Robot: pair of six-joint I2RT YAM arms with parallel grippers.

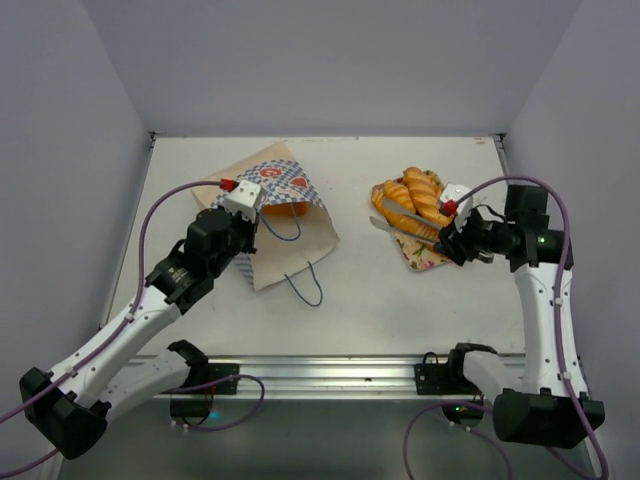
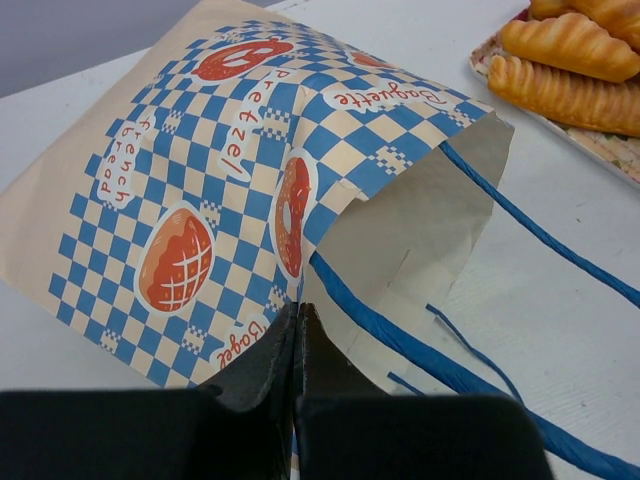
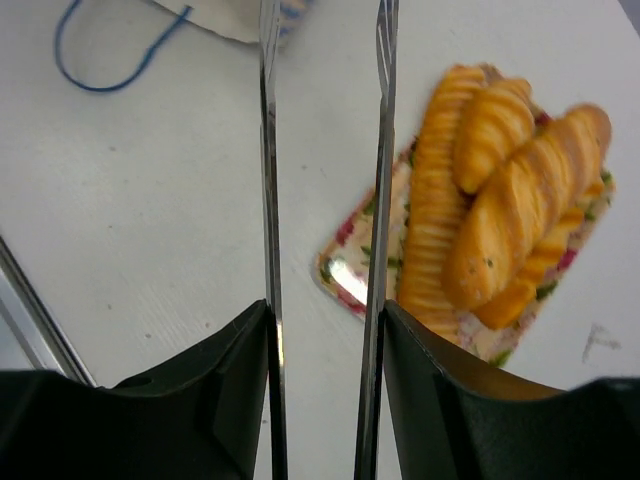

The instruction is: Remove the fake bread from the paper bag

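Note:
The paper bag lies on its side at the left, mouth towards the right, with an orange bread showing inside the mouth. My left gripper is shut on the bag's upper rim; in the left wrist view the shut fingertips pinch the checkered edge of the bag. Several golden breads lie on the pink floral tray. My right gripper is closing on metal tongs that reach over the tray. The right wrist view shows the tong blades apart and empty, beside the breads.
One of the bag's blue cord handles trails on the table towards the near edge, the other hangs across the mouth; they also show in the left wrist view. Grey walls close the back and sides. A metal rail runs along the near edge.

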